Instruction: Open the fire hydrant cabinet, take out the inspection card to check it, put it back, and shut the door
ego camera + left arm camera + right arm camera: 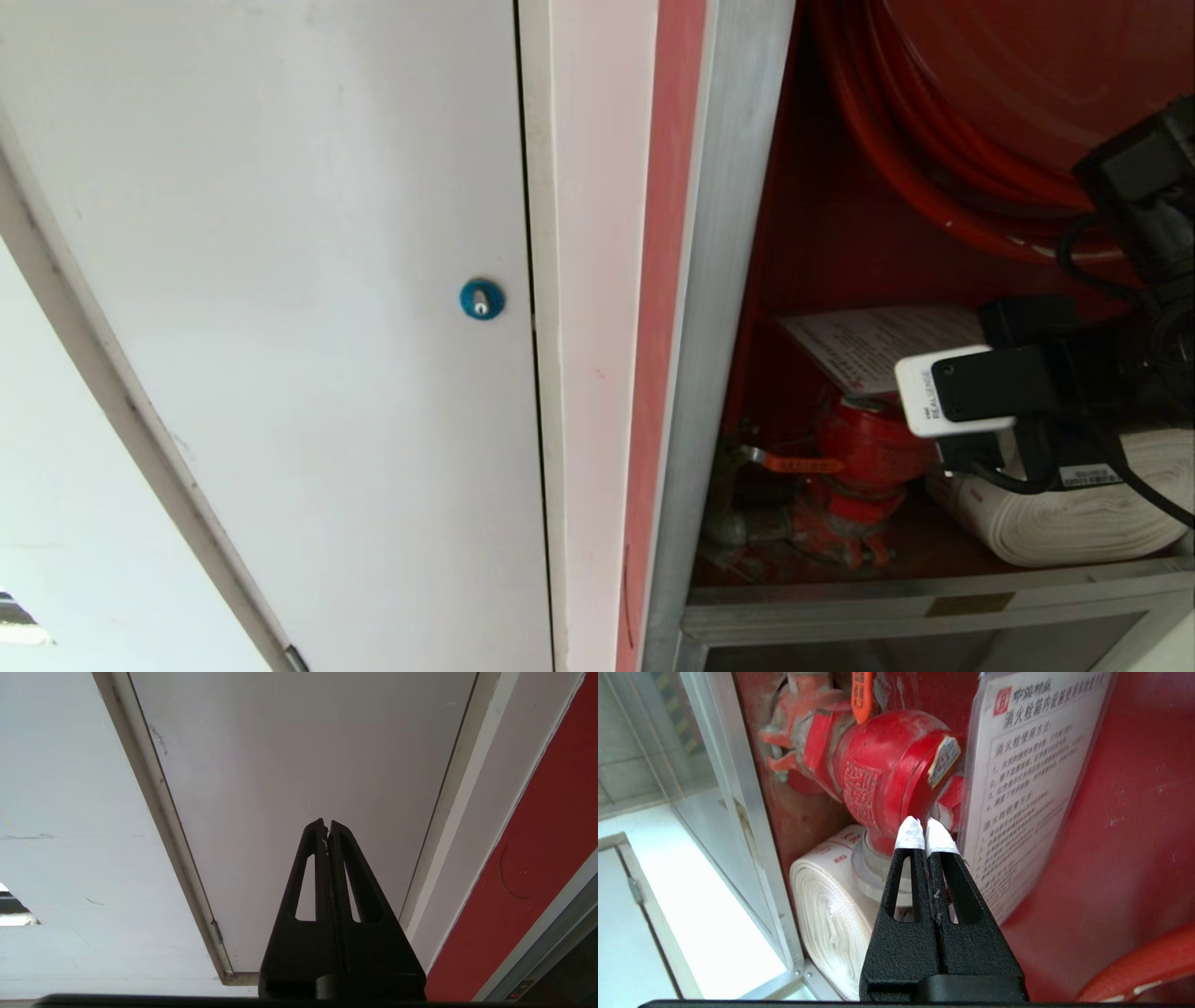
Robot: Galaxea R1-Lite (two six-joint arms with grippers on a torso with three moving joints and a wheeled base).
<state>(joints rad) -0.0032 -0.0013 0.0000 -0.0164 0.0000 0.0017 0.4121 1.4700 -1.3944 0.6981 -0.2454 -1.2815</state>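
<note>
Inside the open fire hydrant cabinet (pixel 738 280), to the right of the plain white door (pixel 280 280) with its blue lock (pixel 482 299), we have our right gripper (pixel 926 826) reaching into the red interior, its 2 white-taped fingertips (pixel 909 833) pressed together with nothing between them. The inspection card (pixel 1031 779), a white printed sheet in a clear sleeve, hangs on the red back wall just beside the red valve (pixel 882 770). In the wrist view it sits immediately to one side of our closed tips, close but not touching as far as we can tell, with its long axis running up and down the wall. In the head view the card (pixel 878 345) lies just behind and left of the right wrist. A rolled white hose (pixel 1074 523) rests on the cabinet floor below, and the red hose reel (pixel 980 121) hangs above.

We judge the right arm far nearer; the jaws must part and shift sideways onto the card's edge. Our left gripper (pixel 327 823) is parked by the white door, fingers together and empty.
</note>
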